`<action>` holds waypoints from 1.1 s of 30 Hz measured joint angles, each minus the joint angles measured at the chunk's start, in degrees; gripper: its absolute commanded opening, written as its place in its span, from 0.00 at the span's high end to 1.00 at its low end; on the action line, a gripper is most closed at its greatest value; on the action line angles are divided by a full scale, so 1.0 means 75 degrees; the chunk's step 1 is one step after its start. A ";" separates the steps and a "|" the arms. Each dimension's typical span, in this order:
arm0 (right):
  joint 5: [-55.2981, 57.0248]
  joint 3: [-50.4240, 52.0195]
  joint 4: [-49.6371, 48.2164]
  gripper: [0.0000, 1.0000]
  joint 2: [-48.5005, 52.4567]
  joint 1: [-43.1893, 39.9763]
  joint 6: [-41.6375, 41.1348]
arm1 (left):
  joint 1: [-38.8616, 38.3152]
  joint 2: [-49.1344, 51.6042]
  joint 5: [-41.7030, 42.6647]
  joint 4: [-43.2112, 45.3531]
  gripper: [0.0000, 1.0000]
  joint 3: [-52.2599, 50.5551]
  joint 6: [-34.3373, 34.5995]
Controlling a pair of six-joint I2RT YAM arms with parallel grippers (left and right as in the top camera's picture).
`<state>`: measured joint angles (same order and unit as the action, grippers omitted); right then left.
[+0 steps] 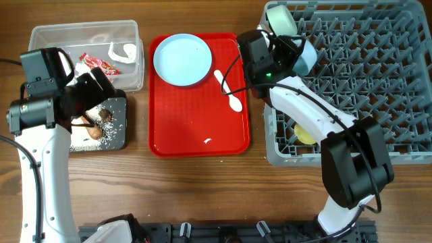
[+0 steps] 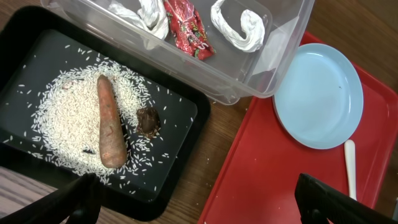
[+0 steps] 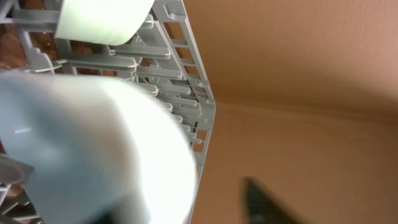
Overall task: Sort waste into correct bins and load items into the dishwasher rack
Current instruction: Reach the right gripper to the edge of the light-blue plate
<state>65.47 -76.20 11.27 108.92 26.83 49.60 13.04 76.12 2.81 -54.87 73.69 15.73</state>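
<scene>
Right claw [image 1: 295, 55] at the corner of the big grey pegged plastic rack [image 1: 364, 67]: whitish-blue round bowl [image 3: 93, 149] hard against my fingers, mint-green bowl [image 3: 102, 18] just beyond. Gripping or loose? Loose: the claw is opening. Left claw [image 2: 205, 199] gapes wide, empty.

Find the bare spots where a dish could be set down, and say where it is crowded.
Free: the near half of the red tray, below the plate and spoon, bar one white scrap; the wooden table in front of it. Crowded: the rice-strewn black tray, the clear tub, and the left side of the rack, holding the mint-green bowl.
</scene>
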 measured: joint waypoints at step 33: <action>-0.1577 0.0009 -0.2509 0.00 0.0038 0.2142 -0.1985 | 0.0000 0.0000 0.0003 0.0000 0.00 0.0000 0.0000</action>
<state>53.65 -76.14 -7.55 109.21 42.89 34.72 13.04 76.12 2.83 -54.87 73.69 15.73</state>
